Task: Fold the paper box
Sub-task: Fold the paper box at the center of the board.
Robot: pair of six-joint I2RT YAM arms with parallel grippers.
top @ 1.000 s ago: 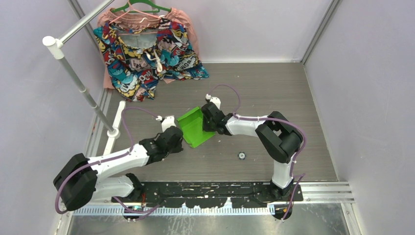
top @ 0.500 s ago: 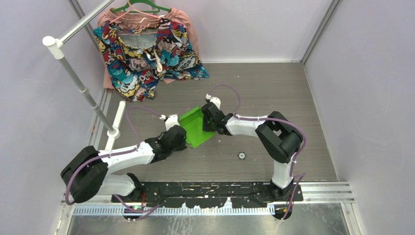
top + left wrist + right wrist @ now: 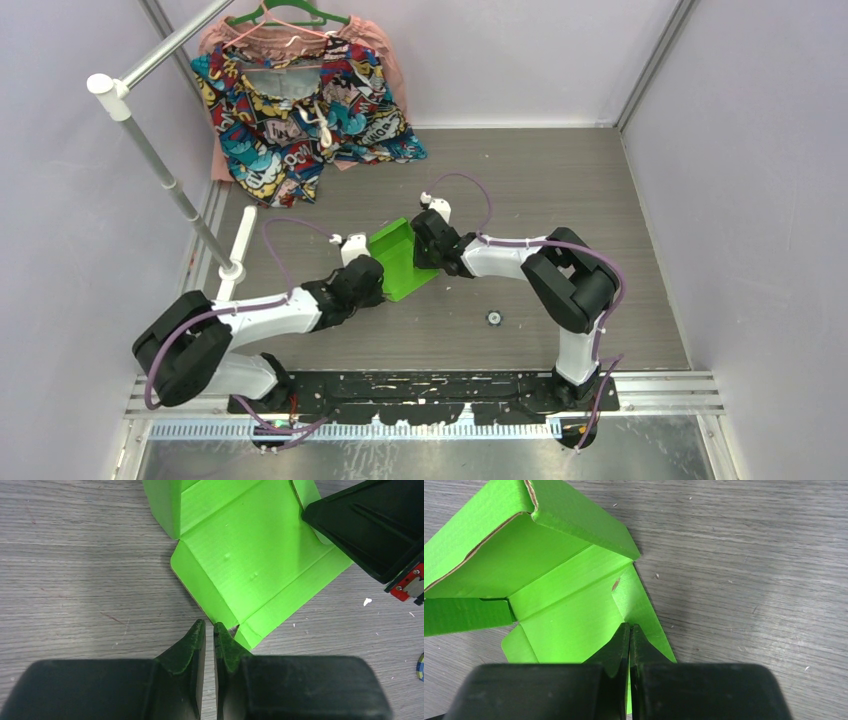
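Note:
The paper box (image 3: 400, 262) is a lime-green die-cut sheet lying mid-table, its far end folded up into walls (image 3: 524, 540). My left gripper (image 3: 374, 284) is shut and empty, low over the table. Its tips (image 3: 210, 625) sit right at the near corner of the sheet (image 3: 250, 565), by a small notch between two flaps. My right gripper (image 3: 424, 250) is shut, with its tips (image 3: 629, 626) down on the sheet's right side, where a small tab (image 3: 620, 597) meets the side flap. I cannot tell whether any card is pinched between them. The right gripper also shows in the left wrist view (image 3: 372, 527).
A colourful patterned garment (image 3: 300, 110) hangs on a pink hanger at the back left. A white rack pole (image 3: 165, 165) slants down to a foot (image 3: 232, 270) left of the sheet. A small round object (image 3: 493, 318) lies on the table right of the sheet.
My left gripper has moved right and forward, up to the near corner of the green sheet. The right gripper and the sheet have stayed put.

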